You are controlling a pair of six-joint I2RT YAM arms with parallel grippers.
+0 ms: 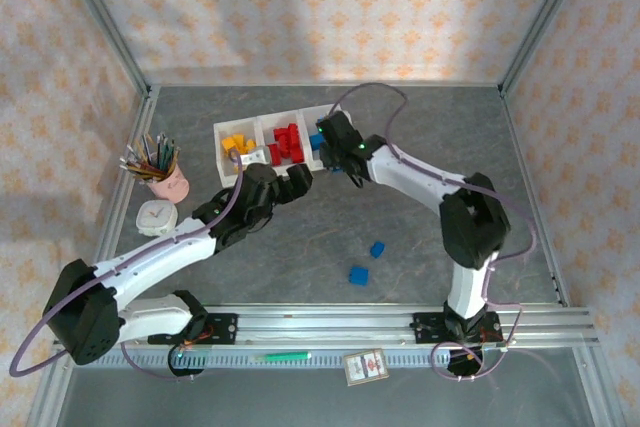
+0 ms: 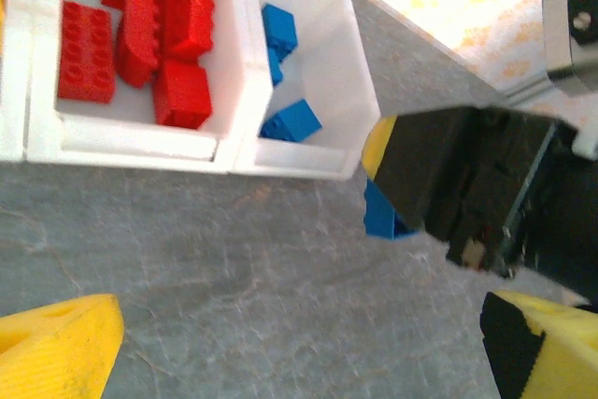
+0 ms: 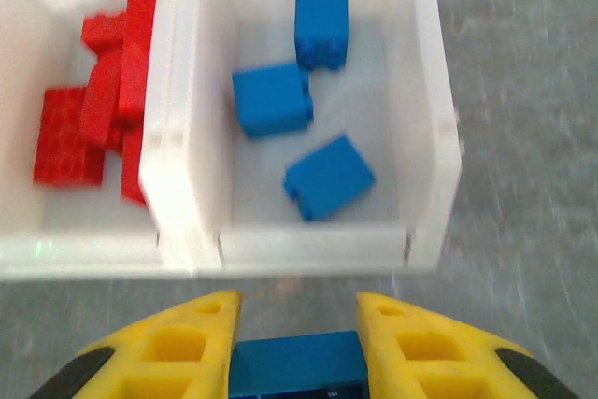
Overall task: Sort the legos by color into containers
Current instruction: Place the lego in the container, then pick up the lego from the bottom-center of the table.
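Blue lego [image 3: 297, 368] clamped in outstretched right tool [image 3: 297, 320] before containers [image 3: 308, 246]; left tool [image 2: 299, 348] gapes.

Blue lego [image 3: 297, 366] cut off by bottom edge; red legos [image 3: 93, 133] blurred.

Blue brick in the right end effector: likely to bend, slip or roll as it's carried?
Probably rigid: the blue brick shows square edges between the right end effector's fingers. Its smooth flat sides could slip a little. Boxy like those in the bin, it likely won't roll.
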